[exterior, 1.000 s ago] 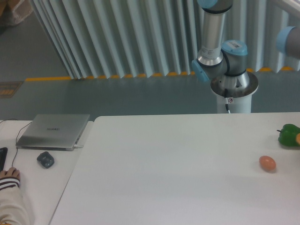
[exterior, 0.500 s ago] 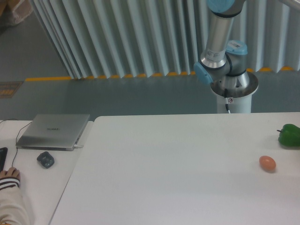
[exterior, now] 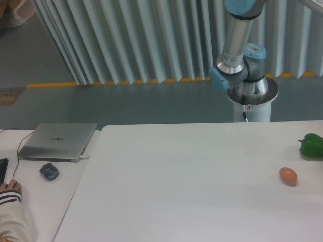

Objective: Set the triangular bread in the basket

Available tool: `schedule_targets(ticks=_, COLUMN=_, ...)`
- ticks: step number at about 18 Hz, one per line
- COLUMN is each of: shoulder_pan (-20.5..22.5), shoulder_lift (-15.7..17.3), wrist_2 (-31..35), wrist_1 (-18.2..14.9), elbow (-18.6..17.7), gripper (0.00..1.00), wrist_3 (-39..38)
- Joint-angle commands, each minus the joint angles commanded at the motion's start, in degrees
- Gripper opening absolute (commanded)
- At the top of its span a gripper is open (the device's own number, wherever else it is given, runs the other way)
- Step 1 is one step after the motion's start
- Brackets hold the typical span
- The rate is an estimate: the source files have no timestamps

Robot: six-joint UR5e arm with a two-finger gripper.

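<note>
Task status: under way, as far as the view shows. Neither the triangular bread nor the basket is in view. The white desk (exterior: 192, 201) carries a small brownish-pink egg (exterior: 287, 175) and a green pepper (exterior: 311, 145). Only the arm's base and lower joints (exterior: 242, 65) show; the tool is outside the view, so its opening and load cannot be determined.

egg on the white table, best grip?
Take the egg from straight above, claw closing across its short middle. It lies on its side, alone on the table, clear of the green pepper, so a top approach looks unobstructed. The claw is out of view.
</note>
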Motion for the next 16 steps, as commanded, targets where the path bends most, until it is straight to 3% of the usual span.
schedule_targets(ticks=3, shoulder_pan=-2.5, shoulder_lift=1.1, wrist_2=0.7, wrist_1=0.0, elbow=-2.5, gripper=1.00, wrist_3=-4.0)
schedule_targets(ticks=8, shoulder_pan=-6.4, shoulder_lift=1.6, wrist_2=0.0, wrist_1=-0.2, elbow=-1.9, gripper=1.00, wrist_3=-11.0)
schedule_targets(ticks=10, shoulder_pan=-7.7, shoulder_lift=3.8, wrist_2=-2.1, wrist_1=-1.3, elbow=-2.2, gripper=1.00, wrist_3=-10.9)
schedule_targets(ticks=13, shoulder_pan=-9.8, shoulder_lift=4.5, wrist_2=-2.7, wrist_1=-9.9, elbow=0.5, gripper=1.00, wrist_3=-9.6)
schedule_targets(ticks=15, shoulder_pan=-9.7, shoulder_lift=3.9, wrist_2=-3.0, wrist_1=-19.2, elbow=5.5, gripper=1.00, wrist_3=-1.1)
schedule_targets(ticks=16, shoulder_pan=-9.7, shoulder_lift=3.5, wrist_2=-3.4, wrist_1=-21.8, elbow=6.8, gripper=1.00, wrist_3=2.2)
